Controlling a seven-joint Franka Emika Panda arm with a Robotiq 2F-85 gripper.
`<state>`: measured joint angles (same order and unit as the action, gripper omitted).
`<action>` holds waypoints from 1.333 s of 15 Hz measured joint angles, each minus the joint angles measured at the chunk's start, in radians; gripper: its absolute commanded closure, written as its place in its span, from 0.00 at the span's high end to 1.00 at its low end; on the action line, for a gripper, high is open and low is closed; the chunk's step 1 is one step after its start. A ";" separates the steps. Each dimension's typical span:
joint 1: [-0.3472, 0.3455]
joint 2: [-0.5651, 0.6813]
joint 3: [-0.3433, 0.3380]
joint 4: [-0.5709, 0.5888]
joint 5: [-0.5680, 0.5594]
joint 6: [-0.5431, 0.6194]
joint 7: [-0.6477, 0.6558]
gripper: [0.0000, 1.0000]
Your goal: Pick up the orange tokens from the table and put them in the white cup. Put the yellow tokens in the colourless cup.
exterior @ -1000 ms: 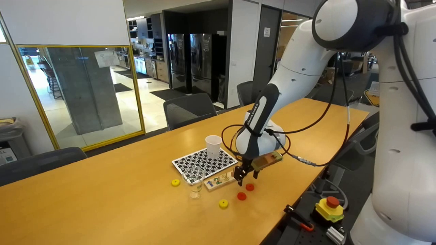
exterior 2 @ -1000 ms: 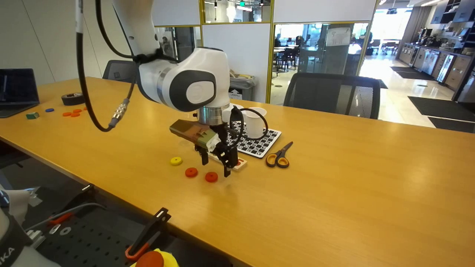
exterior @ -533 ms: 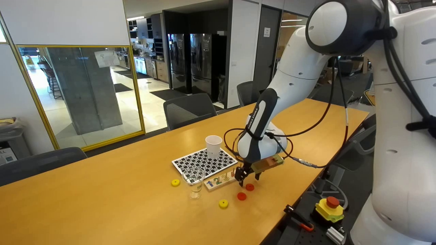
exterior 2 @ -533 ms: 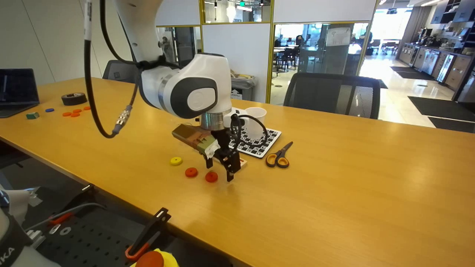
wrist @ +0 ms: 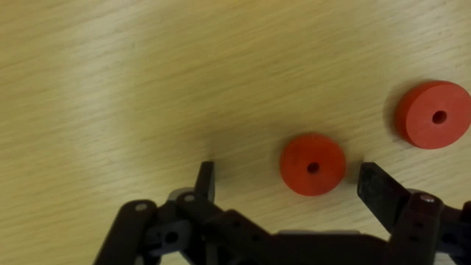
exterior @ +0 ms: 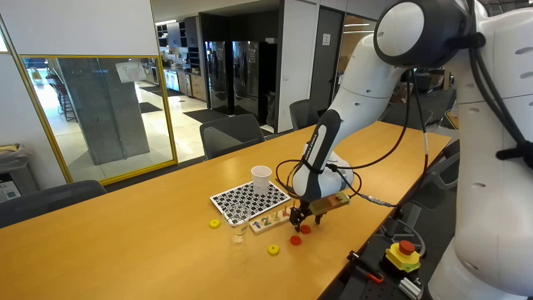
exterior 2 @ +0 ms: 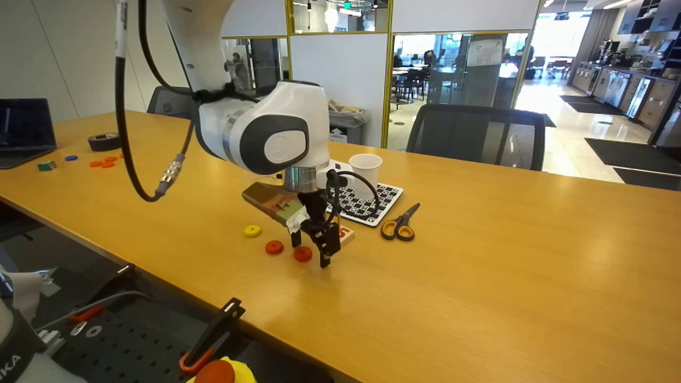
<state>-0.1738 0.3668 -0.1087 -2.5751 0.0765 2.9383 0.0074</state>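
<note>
jaws have dropped lower in the last second and now stand apart around one orange token (wrist: 312,164), holding nothing; in the wrist view it sits between them, nearer one side. to me that looks like a grip being set up, so the task seems barely begun. another orange token (wrist: 438,115) lies just beside, both on the surface (exterior: 145,258), past the number strip (exterior: 270,221) that runs along the chequered board (exterior: 235,196). the white cup (exterior: 261,180) stands on that board, the colourless cup (exterior: 237,225) by its corner, two yellow tokens (exterior: 273,249) off it. i can read "franka emika" on the arm (exterior: 362,89) and 1, 2, 3 on the strip; the door sign (exterior: 326,39) is too small.
</note>
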 measured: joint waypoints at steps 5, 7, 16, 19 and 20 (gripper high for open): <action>-0.001 0.000 0.005 -0.008 0.008 0.000 0.002 0.66; -0.002 -0.006 0.009 -0.010 0.020 0.000 0.002 0.49; 0.002 -0.037 -0.001 -0.018 0.031 -0.007 0.015 0.20; 0.027 -0.077 -0.033 0.002 0.011 -0.007 0.036 0.19; 0.040 -0.100 -0.048 0.016 -0.002 -0.007 0.048 0.19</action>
<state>-0.1339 0.2672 -0.1564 -2.5595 0.0743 2.9314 0.0550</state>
